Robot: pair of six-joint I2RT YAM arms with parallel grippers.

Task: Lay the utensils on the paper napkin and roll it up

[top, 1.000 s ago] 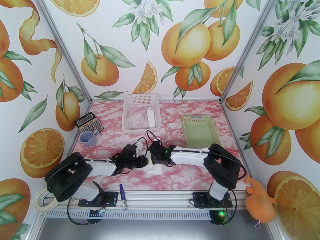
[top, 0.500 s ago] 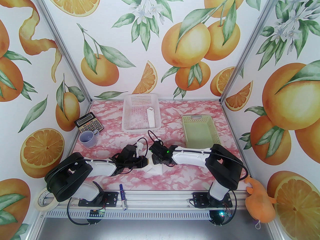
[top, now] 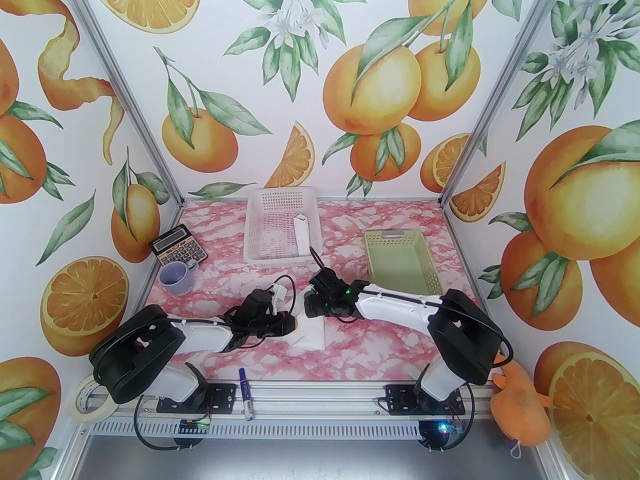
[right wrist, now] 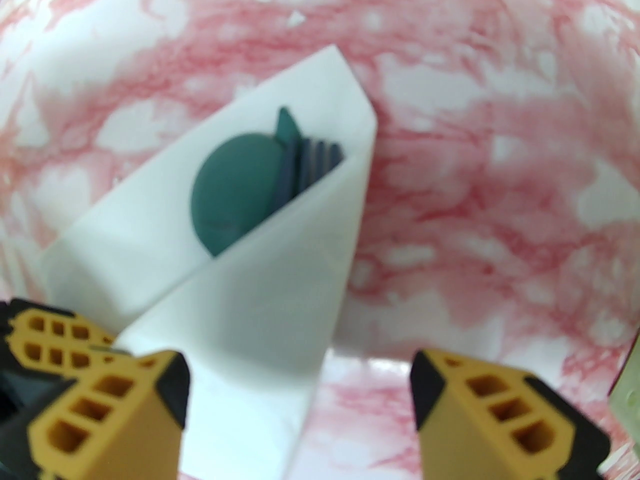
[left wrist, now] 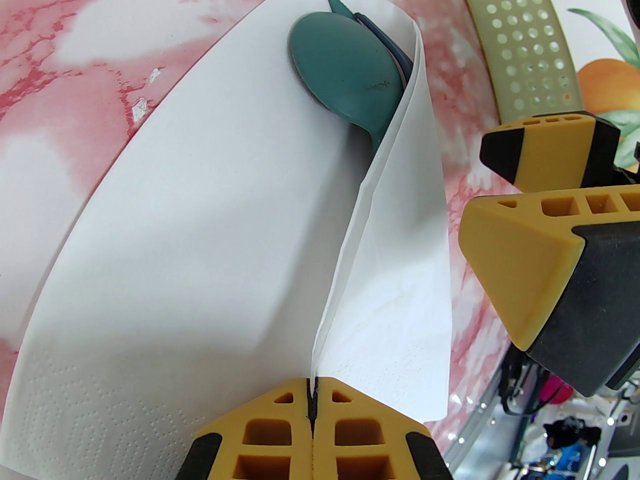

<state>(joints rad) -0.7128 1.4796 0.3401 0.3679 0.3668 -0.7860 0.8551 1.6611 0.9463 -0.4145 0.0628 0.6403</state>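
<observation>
Right tool [right wrist: 300, 383] had drawn back from the napkin [left wrist: 200, 248], fingers spread; left tool [left wrist: 312, 393] pinched its flap, the spoon [left wrist: 345, 68] just ahead.

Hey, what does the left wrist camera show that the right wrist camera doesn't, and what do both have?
Left wrist: the left gripper shut on the paper napkin by its raised edge, and the pale green basket with its perforated wall. Right wrist: the fork, tines showing, beside the teal spoon, and the napkin's far corner. Both: the spoon tucked under the folded napkin, the open right gripper, the pink marbled table.
</observation>
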